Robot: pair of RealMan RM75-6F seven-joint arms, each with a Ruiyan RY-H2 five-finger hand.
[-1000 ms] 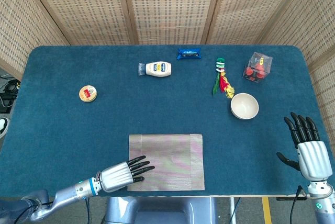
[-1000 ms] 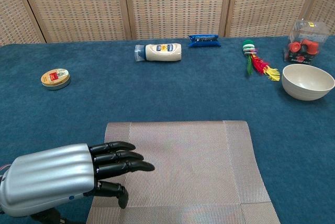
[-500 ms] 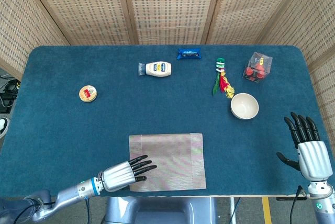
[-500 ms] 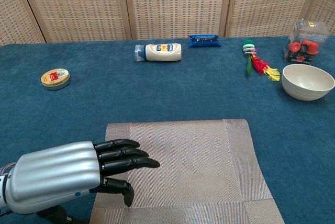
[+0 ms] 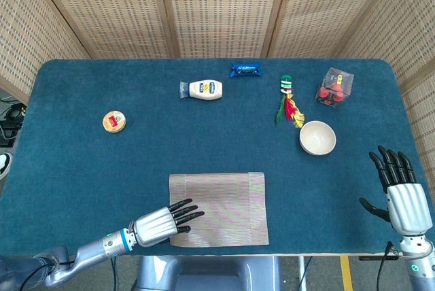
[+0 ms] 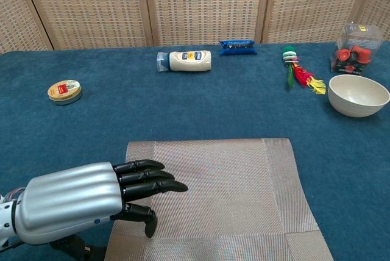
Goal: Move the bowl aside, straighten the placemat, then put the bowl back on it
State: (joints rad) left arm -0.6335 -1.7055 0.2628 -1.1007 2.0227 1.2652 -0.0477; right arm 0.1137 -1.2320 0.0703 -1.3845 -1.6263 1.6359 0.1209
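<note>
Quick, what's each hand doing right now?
Left hand: open, fingers resting on the placemat.
Right hand: open, holding nothing.

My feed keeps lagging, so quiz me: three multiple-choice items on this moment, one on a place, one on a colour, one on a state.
1. Where is the cream round bowl?
A. on the placemat
B. on the blue cloth, right of the placemat
C. in the left robot hand

2. What colour is the woven rectangular placemat?
A. grey-beige
B. red
C. green

3. What is the right robot hand doing?
A. gripping the bowl
B. pressing the placemat
C. holding nothing, fingers apart

Answers: 1 B, the cream round bowl stands off the woven rectangular placemat; 2 A, as both views show; 3 C, the right robot hand is apart from everything, while the left robot hand lies over the placemat's edge.
</note>
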